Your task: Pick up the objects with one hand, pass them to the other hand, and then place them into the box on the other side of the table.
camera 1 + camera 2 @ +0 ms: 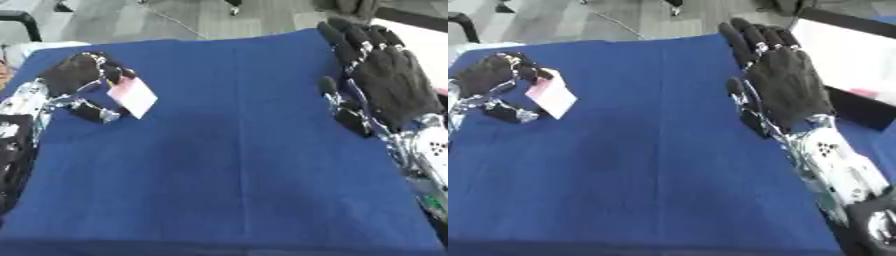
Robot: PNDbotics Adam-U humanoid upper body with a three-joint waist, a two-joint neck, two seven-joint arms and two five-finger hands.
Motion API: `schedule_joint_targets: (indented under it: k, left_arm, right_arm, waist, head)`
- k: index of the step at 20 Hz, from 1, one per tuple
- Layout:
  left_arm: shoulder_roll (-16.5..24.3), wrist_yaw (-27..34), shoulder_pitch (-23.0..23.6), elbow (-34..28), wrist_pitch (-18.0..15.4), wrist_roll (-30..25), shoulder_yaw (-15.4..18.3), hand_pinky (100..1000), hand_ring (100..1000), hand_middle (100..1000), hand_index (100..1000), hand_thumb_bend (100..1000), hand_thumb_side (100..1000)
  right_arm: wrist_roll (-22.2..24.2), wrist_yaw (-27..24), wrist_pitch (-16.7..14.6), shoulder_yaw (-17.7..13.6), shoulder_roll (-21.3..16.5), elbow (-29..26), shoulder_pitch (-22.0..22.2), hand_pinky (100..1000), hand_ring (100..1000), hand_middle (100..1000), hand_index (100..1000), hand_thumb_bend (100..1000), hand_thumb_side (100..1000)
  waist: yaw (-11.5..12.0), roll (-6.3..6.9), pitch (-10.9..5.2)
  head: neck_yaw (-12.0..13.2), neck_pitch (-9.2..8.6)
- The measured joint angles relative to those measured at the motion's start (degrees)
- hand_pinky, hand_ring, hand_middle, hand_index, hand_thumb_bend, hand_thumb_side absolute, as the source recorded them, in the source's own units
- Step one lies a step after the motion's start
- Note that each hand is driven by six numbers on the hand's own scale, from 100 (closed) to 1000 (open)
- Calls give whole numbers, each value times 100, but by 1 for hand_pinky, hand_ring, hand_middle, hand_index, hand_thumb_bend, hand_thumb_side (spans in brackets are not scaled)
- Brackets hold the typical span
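Blue cloth [236, 165] covers the table in the left eye view, and near its left edge the left hand [74, 75] curls its fingers round a small pink-and-white block [133, 96], lifted off the cloth with its free side toward the middle, likely so the other hand can take it. Near the right edge the right hand [389, 75] has its fingers straight and together, holding nothing. From the right eye view, a box [846, 60] with a white inside sits on the cloth at the right, probably the drop-off.
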Motion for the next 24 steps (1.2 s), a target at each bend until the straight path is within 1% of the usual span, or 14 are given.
schedule_joint_targets:
  k: [1,3,5,6,7,8,9,10,11,12,15,17,20,24]
  left_arm:
    - [-46,457,-1,-92,-44,-298,-45,647,432,385,497,100,254]
    - [-161,1400,-9,-193,-108,-1017,-102,636,425,377,487,100,260]
    - [-309,2361,-40,-198,-134,-1884,-123,629,420,373,481,100,263]
    - [-388,2828,-76,-189,-139,-2333,-128,625,418,371,478,100,266]
    - [-468,3265,-113,-165,-129,-2762,-129,623,417,369,476,100,267]
    - [-549,3683,-156,-126,55,-3030,-128,624,418,370,477,100,267]
    - [-633,4070,-206,-95,283,-3258,-126,623,417,370,477,100,268]
    - [-721,4423,-253,-76,512,-3487,-118,623,417,370,476,100,269]
    - [-802,4743,-287,-74,735,-3710,-109,623,417,370,476,100,269]
    - [-879,5042,-318,-75,959,-3934,-103,622,416,369,475,100,271]
    - [-1082,5696,-403,-88,1505,-4480,-60,619,414,366,472,100,274]
    - [-1188,5994,-455,-117,1779,-4754,-27,620,415,367,474,100,273]
    - [-1299,6261,-506,-162,2056,-5031,11,619,414,366,472,100,277]
    - [-1413,6491,-514,-194,2283,-5258,33,619,413,366,471,100,279]
  right_arm:
    - [-5,-25,-38,27,-29,0,-29,860,858,909,1000,259,100]
    - [-11,-77,-114,82,-83,0,-88,870,856,909,1000,261,100]
    - [11,-138,-184,151,-141,-1,-152,881,854,911,1000,292,100]
    - [27,-169,-221,190,-177,-1,-189,890,851,913,1000,326,100]
    - [48,-203,-261,235,-211,-1,-237,896,852,917,1000,324,100]
    - [71,-233,-309,281,-245,-1,-294,905,858,926,1000,306,100]
    - [104,-268,-351,325,-281,-1,-344,917,867,938,1000,310,100]
    - [146,-308,-384,367,-318,-1,-388,924,871,943,1000,358,100]
    - [198,-347,-411,407,-349,-1,-436,926,871,945,1000,369,100]
    - [254,-379,-439,443,-381,-1,-486,951,878,957,1000,404,100]
    - [423,-402,-549,525,-461,-1,-607,981,888,969,1000,404,105]
    - [531,-379,-624,562,-489,-2,-654,991,892,972,1000,415,118]
    - [660,-347,-700,595,-523,-2,-688,996,896,976,1000,403,131]
    - [766,-316,-752,601,-524,-2,-736,1000,893,977,1000,403,131]
  waist:
    - [5,-1,0]
    - [29,-3,0]
    - [42,-19,0]
    - [52,-28,0]
    - [65,-34,0]
    - [72,-39,0]
    - [79,-44,0]
    - [95,-46,0]
    - [109,-47,0]
    - [114,-49,0]
    - [149,-52,0]
    - [152,-53,0]
    - [162,-53,0]
    - [167,-54,1]
  head:
    - [-11,0]
    - [-39,0]
    - [-75,0]
    - [-83,0]
    - [-87,0]
    - [-93,0]
    - [-104,0]
    - [-114,0]
    - [-127,0]
    - [-136,0]
    - [-165,0]
    - [-176,0]
    - [-179,0]
    - [-188,0]
